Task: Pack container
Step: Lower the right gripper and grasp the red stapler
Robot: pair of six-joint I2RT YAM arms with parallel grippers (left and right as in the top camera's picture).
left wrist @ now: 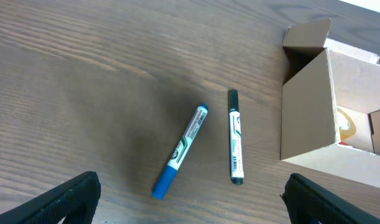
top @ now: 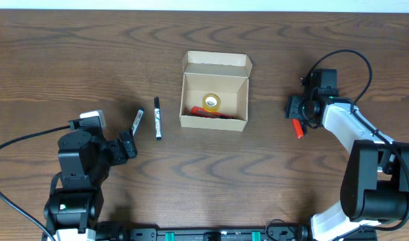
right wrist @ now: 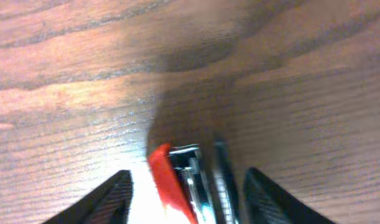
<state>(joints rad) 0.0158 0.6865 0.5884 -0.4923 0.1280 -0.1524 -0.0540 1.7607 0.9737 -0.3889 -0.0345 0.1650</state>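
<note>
The container (top: 213, 122) is an open tan cardboard box in mid-table, flap lid back; its side wall (left wrist: 308, 106) shows in the left wrist view. Inside lie a yellow tape roll (top: 211, 101) and a red item (top: 207, 112). My right gripper (top: 299, 115) (right wrist: 186, 199) straddles a red-and-chrome stapler-like object (top: 298, 128) (right wrist: 168, 180) on the table right of the box, jaws apart with a gap on each side. My left gripper (top: 129, 144) (left wrist: 191, 199) stands wide open and empty, just short of a blue marker (top: 137, 122) (left wrist: 181, 150) and a black marker (top: 157, 118) (left wrist: 235, 137).
Both markers lie loose on the wood table left of the box. The right arm's cable (top: 351, 57) loops over the table at the far right, and the left arm's cable (top: 23, 137) trails off the left edge.
</note>
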